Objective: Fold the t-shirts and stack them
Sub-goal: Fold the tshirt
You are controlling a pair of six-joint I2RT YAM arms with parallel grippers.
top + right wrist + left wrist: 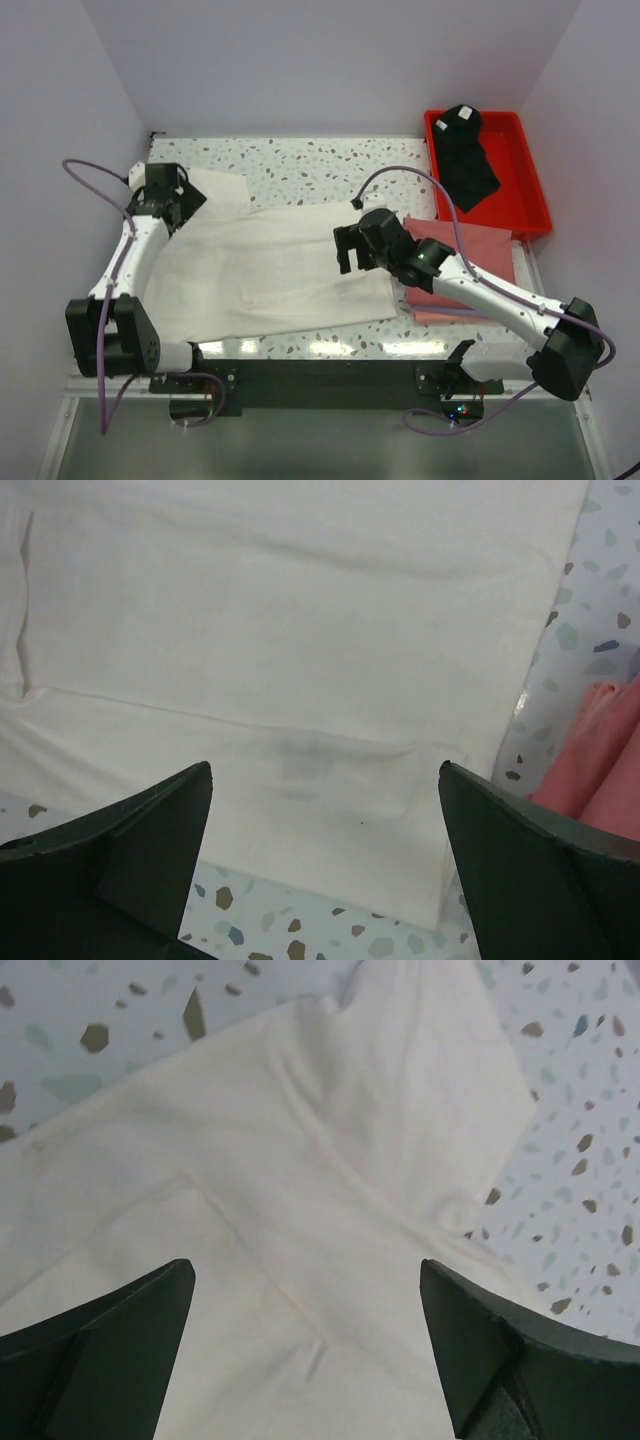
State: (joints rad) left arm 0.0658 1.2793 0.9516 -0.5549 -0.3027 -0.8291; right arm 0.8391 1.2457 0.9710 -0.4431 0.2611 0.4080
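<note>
Plain pale lavender walls close the space in on three sides: a back wall [330, 60], a left wall [50, 110] and a right wall [595, 110]. Between them sits a desk [320, 165] with a white terrazzo top flecked grey, brown and blue. Soft, even light leaves bright patches [330, 347] along its near edge, beyond which lies a dull grey panel [300, 445].

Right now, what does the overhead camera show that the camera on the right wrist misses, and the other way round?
Only the overhead view shows the red tray with the black t-shirt in it, and the left gripper over a sleeve of the white t-shirt. Only the right wrist view shows a faint grey mark in the cloth near the shirt's edge. Both show the white t-shirt, the folded pink shirts, the speckled table and the open right gripper.
</note>
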